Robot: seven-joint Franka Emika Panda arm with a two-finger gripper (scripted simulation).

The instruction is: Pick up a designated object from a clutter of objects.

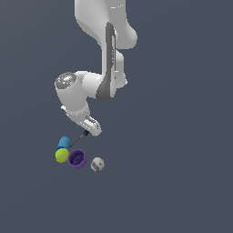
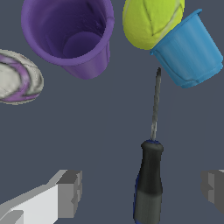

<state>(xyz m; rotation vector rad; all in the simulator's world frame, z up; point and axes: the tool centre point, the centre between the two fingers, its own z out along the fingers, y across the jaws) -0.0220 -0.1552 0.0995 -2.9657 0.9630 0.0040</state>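
Observation:
The thin screwdriver [image 2: 150,175] lies flat, with its black-and-blue handle between my two fingers and its dark grey shaft [image 2: 155,105] pointing at the cluster. My gripper [image 2: 142,189] is open, fingers apart on either side of the handle, not touching it. In the exterior view the gripper [image 1: 92,127] hangs low over the screwdriver [image 1: 78,140], just above the cluster. The yellow-green ball [image 2: 151,19], light blue cylinder [image 2: 190,50], purple cup [image 2: 70,35] and white-grey ball [image 2: 17,78] lie beyond the shaft tip.
In the exterior view the light blue cylinder [image 1: 63,142], yellow-green ball [image 1: 62,155], purple cup [image 1: 78,159] and white-grey ball [image 1: 97,164] sit close together on the dark grey floor [image 1: 173,173]. The arm's white links [image 1: 104,54] rise above them.

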